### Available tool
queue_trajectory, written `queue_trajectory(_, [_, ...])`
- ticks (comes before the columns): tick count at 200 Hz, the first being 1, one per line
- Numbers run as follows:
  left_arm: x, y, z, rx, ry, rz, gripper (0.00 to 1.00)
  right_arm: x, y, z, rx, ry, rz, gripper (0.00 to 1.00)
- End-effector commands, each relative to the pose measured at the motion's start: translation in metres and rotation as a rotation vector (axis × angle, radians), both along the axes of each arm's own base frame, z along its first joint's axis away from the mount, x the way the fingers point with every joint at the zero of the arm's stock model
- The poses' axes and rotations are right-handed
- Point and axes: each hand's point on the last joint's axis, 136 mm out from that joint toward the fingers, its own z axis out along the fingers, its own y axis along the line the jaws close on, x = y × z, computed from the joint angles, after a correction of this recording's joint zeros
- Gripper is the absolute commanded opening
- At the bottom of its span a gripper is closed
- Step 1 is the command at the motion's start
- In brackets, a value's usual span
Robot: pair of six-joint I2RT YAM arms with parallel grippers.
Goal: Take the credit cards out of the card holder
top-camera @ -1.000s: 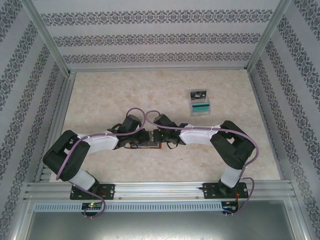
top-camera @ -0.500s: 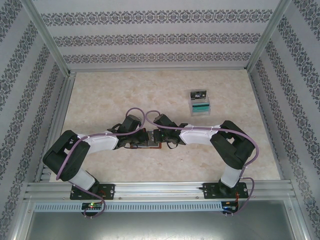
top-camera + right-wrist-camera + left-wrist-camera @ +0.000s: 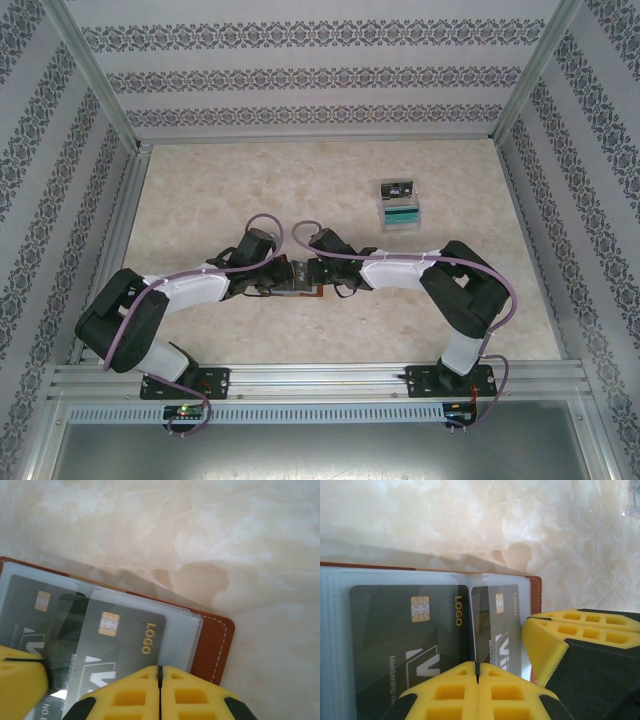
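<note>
Brown leather card holder (image 3: 212, 645) lying open under left jaws and right jaws, both pinched shut, nothing visibly clamped; could drag whole holder across counter (image 3: 200, 530) with cards (image 3: 125, 635) stuck in sleeves.

Shows the card holder (image 3: 308, 294) lying open and flat on the pale marbled table (image 3: 220, 200), a little nearer than its middle. Reddish-brown leather outside (image 3: 212, 642), with pale stitching round a rounded corner; clear, blue-grey sleeves inside. Holds two dark grey credit cards (image 3: 405, 640), face up, each with a gold chip, gold "LOGO" lettering and white print, only partly readable. From the left wrist, has one card in the wider sleeve and the other (image 3: 495, 630) just beside it, towards the leather edge. From the right wrist, has one card (image 3: 125, 640) overlapping the other (image 3: 30, 605), partly out of its sleeve.
</note>
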Motion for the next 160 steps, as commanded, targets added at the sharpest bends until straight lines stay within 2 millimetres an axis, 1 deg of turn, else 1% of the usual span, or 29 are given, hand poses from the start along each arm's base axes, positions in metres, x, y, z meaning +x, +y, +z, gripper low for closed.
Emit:
queue_trajectory(1, [-0.004, 0.002, 0.001, -0.004, -0.002, -0.024, 0.0, -0.007, -0.013, -0.018, -0.041, 0.05, -0.019, 0.08])
queue_trajectory(46, [-0.003, 0.007, -0.003, 0.024, 0.007, -0.017, 0.0, -0.005, -0.012, -0.015, -0.037, 0.045, -0.02, 0.08])
queue_trajectory(62, [-0.003, 0.003, -0.002, 0.007, 0.008, -0.026, 0.0, -0.006, -0.012, -0.015, -0.038, 0.048, -0.017, 0.08])
queue_trajectory(77, [-0.004, -0.001, 0.0, -0.018, 0.009, -0.037, 0.18, -0.007, -0.011, -0.016, -0.036, 0.051, -0.015, 0.08])
queue_trajectory(84, [-0.004, -0.003, -0.001, -0.029, 0.01, -0.039, 0.28, -0.006, -0.01, -0.016, -0.033, 0.052, -0.015, 0.08])
queue_trajectory(101, [-0.004, -0.005, -0.002, -0.05, 0.014, -0.035, 0.35, -0.006, -0.008, -0.015, -0.032, 0.049, -0.011, 0.08])
queue_trajectory(127, [-0.006, -0.008, -0.009, -0.068, 0.033, -0.034, 0.34, -0.005, -0.008, -0.015, -0.031, 0.048, -0.011, 0.08])
queue_trajectory(160, [-0.006, -0.006, -0.011, -0.063, 0.04, -0.025, 0.33, -0.005, -0.007, -0.013, -0.027, 0.046, -0.012, 0.08])
